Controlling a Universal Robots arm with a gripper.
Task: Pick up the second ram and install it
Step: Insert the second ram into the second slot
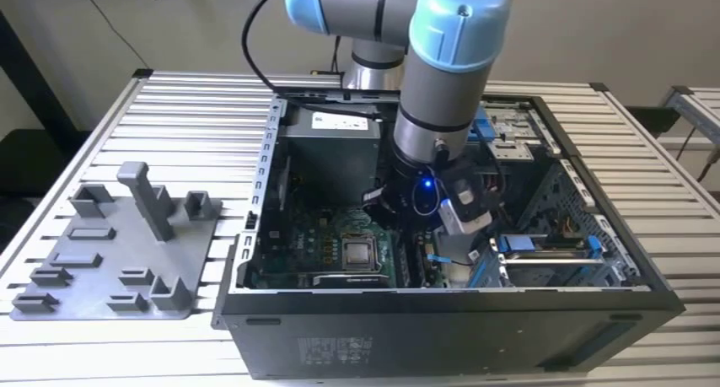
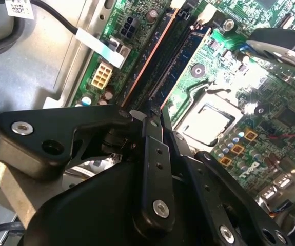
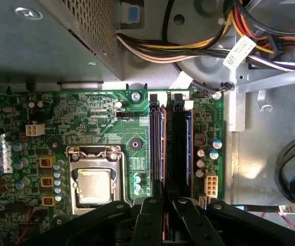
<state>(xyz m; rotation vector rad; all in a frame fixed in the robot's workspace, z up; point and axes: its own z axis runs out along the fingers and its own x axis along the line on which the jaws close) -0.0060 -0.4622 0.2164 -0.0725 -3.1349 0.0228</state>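
Observation:
My arm's wrist (image 1: pixel 422 189) reaches down into the open computer case (image 1: pixel 450 319), over the motherboard (image 3: pixel 111 118). In both wrist views my gripper (image 2: pixel 156 108) (image 3: pixel 166 202) has its fingers drawn close together at the near end of the memory slots. The second ram (image 3: pixel 177 148) (image 2: pixel 160 66) shows edge-on as a long dark stick running away from the fingertips, upright along the slot with the blue edge. The fingers look shut on its near end. Beside it lies a slot with an orange edge (image 3: pixel 155 148).
The processor socket (image 3: pixel 93 179) (image 1: pixel 360 254) sits close beside the slots. The power supply box (image 3: pixel 34 41) and a cable bundle (image 3: pixel 188 41) lie beyond them. Blue drive brackets (image 1: pixel 545 248) stand at the exterior view's right. A grey fixture tray (image 1: pixel 113 252) rests outside the case.

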